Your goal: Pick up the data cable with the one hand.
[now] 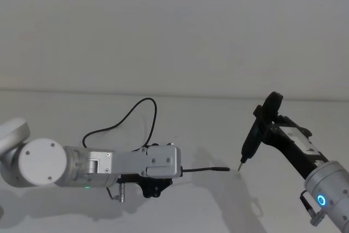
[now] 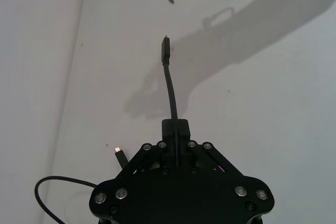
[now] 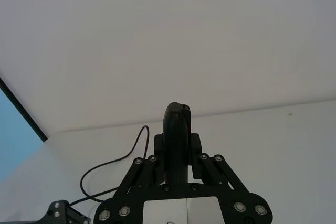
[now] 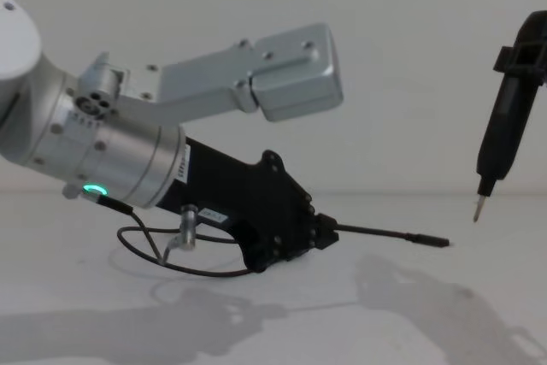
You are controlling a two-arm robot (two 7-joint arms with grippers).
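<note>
Your black angular two-jaw left gripper (image 4: 323,232) sits low over the flat white table (image 4: 444,322). Its jaws are closed tight on the long thin black data cable (image 2: 170,85). It grips the cord a little way back from one small black plug (image 4: 427,241). That plug sticks straight out in front of the left gripper, up off the table, with its shadow under it. So the grab looks done.

I think the lift has only just begun. The rest of the cord comes out behind the left gripper and lies in a big loop on the table, farther back. What is left is to raise the arm until the whole cord hangs free.

Past the plug, well apart from the left gripper, your black right gripper (image 1: 271,125) hangs in the air. Its jaws are closed on a slim dark upright tool (image 4: 504,138) with a thin pin tip. The tip points down near the plug but does not touch it.

Now the writing. There is a small white label (image 4: 212,214) on the side of the left gripper, but its marks are too small to read. The fat silver cylinder (image 4: 128,164) behind the left gripper has a green ring light (image 4: 92,190). I can read no brand name anywhere.
</note>
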